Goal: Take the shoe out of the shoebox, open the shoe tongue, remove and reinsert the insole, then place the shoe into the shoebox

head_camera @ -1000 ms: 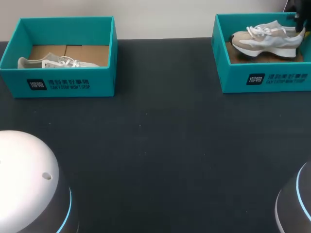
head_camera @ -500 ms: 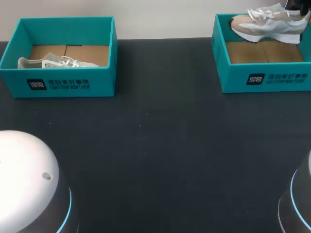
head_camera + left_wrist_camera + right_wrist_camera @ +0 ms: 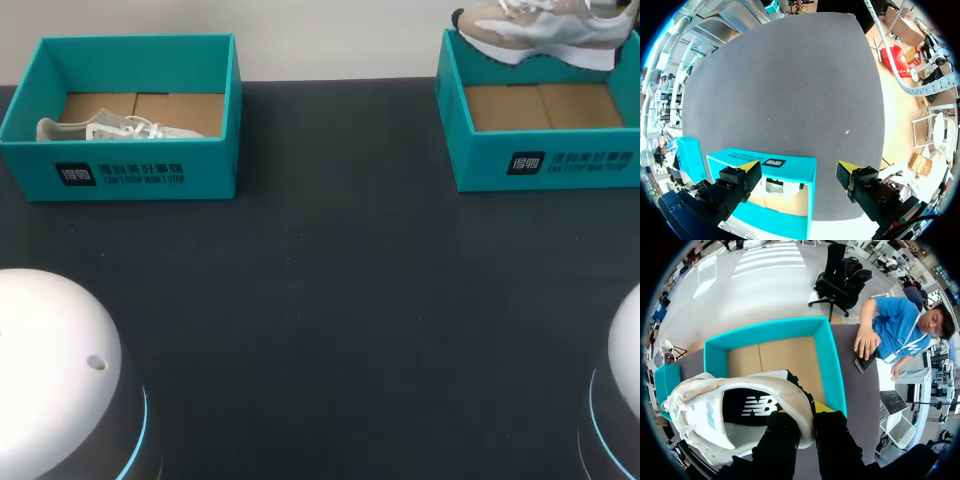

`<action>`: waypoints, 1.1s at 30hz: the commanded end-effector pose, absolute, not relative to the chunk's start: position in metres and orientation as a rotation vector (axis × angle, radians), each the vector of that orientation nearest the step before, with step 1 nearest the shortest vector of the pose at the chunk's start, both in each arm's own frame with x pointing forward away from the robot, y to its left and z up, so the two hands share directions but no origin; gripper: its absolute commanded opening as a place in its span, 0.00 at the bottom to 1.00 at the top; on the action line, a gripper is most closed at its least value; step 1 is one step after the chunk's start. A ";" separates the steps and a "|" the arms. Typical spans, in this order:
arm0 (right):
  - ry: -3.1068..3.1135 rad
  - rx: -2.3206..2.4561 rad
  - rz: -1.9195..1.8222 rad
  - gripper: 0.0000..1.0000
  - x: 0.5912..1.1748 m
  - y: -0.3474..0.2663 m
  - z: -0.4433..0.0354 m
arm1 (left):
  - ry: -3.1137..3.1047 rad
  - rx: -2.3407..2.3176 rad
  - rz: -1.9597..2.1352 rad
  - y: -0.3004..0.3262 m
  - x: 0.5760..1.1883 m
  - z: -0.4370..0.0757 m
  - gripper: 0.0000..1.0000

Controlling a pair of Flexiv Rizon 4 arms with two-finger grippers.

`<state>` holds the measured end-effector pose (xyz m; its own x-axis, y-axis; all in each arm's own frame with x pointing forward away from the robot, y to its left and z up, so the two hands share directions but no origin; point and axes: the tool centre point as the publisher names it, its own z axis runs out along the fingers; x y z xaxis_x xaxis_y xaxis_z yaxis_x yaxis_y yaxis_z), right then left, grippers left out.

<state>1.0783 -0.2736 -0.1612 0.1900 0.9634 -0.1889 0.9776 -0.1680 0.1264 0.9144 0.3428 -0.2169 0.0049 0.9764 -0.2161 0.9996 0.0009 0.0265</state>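
Your right hand (image 3: 809, 420) clamped on the shoe (image 3: 535, 32) heel, shoe hanging above its shoebox (image 3: 545, 165), your left hand (image 3: 795, 167) open over the other shoebox (image 3: 120, 175).

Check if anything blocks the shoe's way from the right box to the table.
Nothing visible does. The right gripper is shut on the shoe at its heel, holding it above the box, apparently clear of its walls. No object shows on the table in front.

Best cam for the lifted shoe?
Right wrist view: the shoe fills it, opening and insole visible, heel collar pinched in the right claw. Head view shows only its side, cut off at the edge. Left wrist view misses it.
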 end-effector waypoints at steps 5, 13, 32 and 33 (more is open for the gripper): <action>1.806 2.179 -0.074 0.00 1.044 -0.250 -0.130 | 2.093 2.098 -0.199 0.343 0.914 -0.216 1.00; 1.806 2.179 -0.074 0.00 1.044 -0.250 -0.130 | 2.093 2.098 -0.199 0.343 0.914 -0.216 1.00; 1.774 2.127 -0.200 0.00 0.956 -0.165 -0.126 | 2.093 2.098 -0.199 0.343 0.914 -0.216 1.00; 1.774 2.125 -0.197 0.00 0.949 -0.158 -0.124 | 2.093 2.098 -0.199 0.343 0.914 -0.216 1.00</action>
<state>0.9814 -0.1738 -0.1323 0.1931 0.9297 -0.3137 0.9784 -0.1584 0.1329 0.9144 0.3428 -0.2169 0.0049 0.9764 -0.2160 0.9996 0.0009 0.0265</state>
